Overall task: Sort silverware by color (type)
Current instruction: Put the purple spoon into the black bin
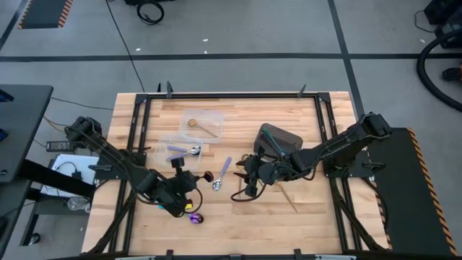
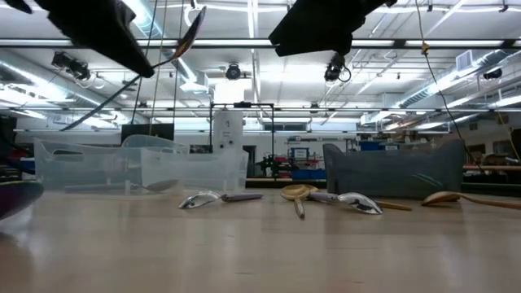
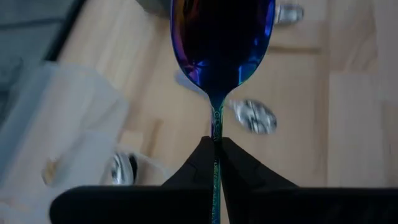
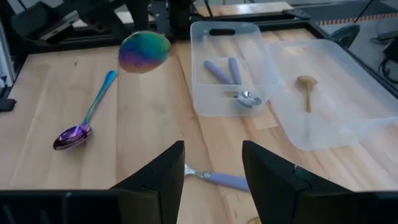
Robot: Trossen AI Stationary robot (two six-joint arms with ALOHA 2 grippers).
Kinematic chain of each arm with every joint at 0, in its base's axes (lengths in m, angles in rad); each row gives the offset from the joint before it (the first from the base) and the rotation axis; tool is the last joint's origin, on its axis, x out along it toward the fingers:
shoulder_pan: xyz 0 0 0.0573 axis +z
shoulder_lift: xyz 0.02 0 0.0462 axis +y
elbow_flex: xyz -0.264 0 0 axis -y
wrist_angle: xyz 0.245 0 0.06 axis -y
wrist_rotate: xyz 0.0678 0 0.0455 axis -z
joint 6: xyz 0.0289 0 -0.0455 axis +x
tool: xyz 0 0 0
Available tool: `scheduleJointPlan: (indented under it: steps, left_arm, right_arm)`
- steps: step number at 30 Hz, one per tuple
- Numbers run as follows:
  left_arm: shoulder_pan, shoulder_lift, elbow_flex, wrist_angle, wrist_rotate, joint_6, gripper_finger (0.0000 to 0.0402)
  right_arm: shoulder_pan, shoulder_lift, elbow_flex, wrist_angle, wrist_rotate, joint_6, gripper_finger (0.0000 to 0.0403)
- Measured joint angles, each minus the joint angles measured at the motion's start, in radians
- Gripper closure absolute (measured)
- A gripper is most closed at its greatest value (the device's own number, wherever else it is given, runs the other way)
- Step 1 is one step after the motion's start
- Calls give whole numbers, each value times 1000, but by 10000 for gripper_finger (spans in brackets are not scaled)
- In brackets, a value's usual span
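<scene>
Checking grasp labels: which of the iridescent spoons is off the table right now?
The one pinched by its handle in the left gripper, bowl raised above the wood. The other iridescent spoon lies flat on the table, untouched.

arms (image 1: 115,155): 2, dark, jointed | fingers (image 4: 155,177): black, wedge-shaped

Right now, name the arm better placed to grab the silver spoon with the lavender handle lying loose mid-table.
Right. The right gripper is open, empty and just to the right of that spoon; the left gripper is shut on an iridescent spoon.
</scene>
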Motion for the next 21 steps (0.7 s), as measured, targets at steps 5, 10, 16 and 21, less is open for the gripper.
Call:
scheduleJointPlan:
  steps: [5, 10, 16, 21]
  left_arm:
    - [25, 0, 0, 75, -38, 87, 385]
    - [50, 0, 0, 173, -60, 188, 385]
    - [63, 0, 0, 340, -106, 334, 385]
    - [92, 0, 0, 514, -115, 480, 385]
  right_arm:
    - [2, 1, 0, 6, 12, -10, 232]
    - [2, 1, 0, 5, 14, -10, 232]
    - [3, 1, 0, 36, 26, -36, 232]
    - [4, 1, 0, 117, 33, -103, 232]
